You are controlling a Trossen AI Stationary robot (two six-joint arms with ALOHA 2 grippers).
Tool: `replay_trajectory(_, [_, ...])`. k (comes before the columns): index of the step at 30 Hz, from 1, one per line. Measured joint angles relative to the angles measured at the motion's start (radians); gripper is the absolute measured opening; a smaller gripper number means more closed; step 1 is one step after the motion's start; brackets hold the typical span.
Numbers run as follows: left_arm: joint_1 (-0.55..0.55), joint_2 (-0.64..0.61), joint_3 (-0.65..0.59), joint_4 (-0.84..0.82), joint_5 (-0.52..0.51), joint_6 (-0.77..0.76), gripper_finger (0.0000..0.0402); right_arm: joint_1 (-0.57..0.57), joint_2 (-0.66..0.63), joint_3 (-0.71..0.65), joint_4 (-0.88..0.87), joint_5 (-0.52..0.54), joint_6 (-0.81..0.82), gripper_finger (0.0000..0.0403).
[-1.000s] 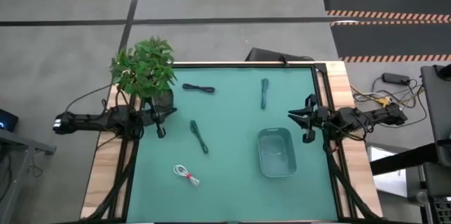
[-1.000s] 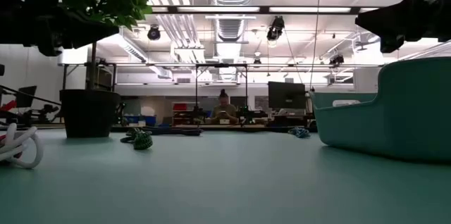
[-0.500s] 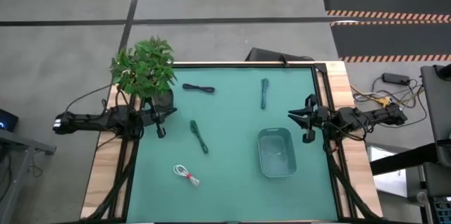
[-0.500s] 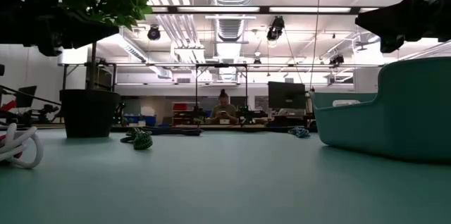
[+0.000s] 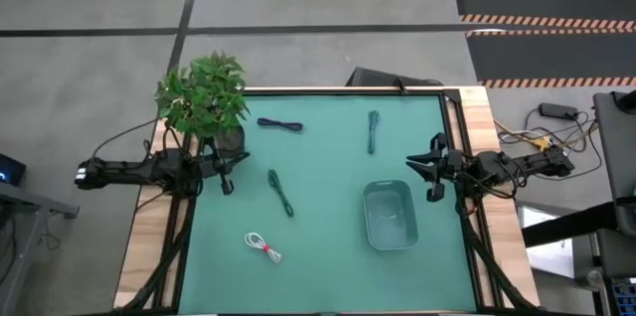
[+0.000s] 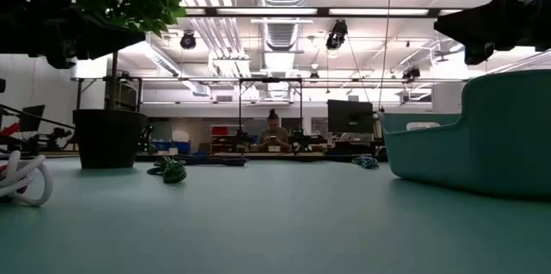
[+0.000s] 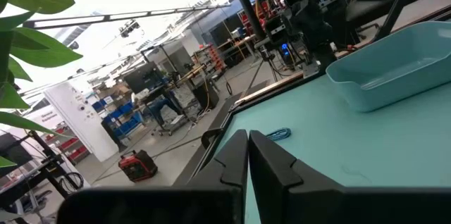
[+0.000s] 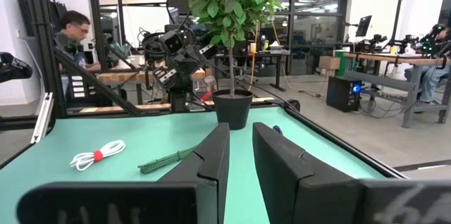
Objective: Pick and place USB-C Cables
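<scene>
Four cable bundles lie on the green mat in the high view: a navy blue one (image 5: 280, 124) and a blue one (image 5: 373, 130) toward the far edge, a dark green one (image 5: 280, 193) mid-table, and a white one with a red tie (image 5: 263, 246) nearer. My left gripper (image 5: 237, 165) hovers shut at the table's left edge, beside the potted plant. My right gripper (image 5: 415, 165) hovers at the right edge, above the bin's far end, its fingers a narrow gap apart (image 8: 241, 127). The right wrist view shows the white cable (image 8: 97, 155) and a green cable (image 8: 165, 159).
A teal bin (image 5: 389, 215) sits right of centre. A potted plant (image 5: 204, 97) stands at the far left corner. Wooden rails (image 5: 477, 127) border the mat on both sides. Bare mat lies between the cables. A person sits at a desk (image 8: 70, 27) beyond the table.
</scene>
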Motion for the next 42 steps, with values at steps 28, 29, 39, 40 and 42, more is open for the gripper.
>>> replay_trajectory(28, [0.0, 0.0, 0.0, 0.0, 0.0, 0.0, 0.0, 0.0, 0.0, 0.0, 0.007, -0.001, 0.191, 0.0057])
replay_trajectory(29, [0.0, 0.0, 0.0, 0.0, 0.0, 0.0, 0.0, 0.0, 0.0, 0.0, 0.013, 0.0, 0.191, 0.0057])
replay_trajectory(39, [0.0, -0.002, 0.0, 0.128, 0.198, -0.718, 0.0, 0.0, 0.0, 0.0, 0.035, 0.0, 0.183, 0.0057])
replay_trajectory(40, [0.001, -0.002, 0.0, 0.15, 0.198, -0.757, 0.0, 0.0, 0.0, 0.0, 0.034, 0.0, 0.186, 0.0057])
replay_trajectory(42, [0.0, -0.001, 0.0, 0.177, 0.198, -0.812, 0.0, 0.0, 0.0, 0.0, 0.037, 0.001, 0.202, 0.0057])
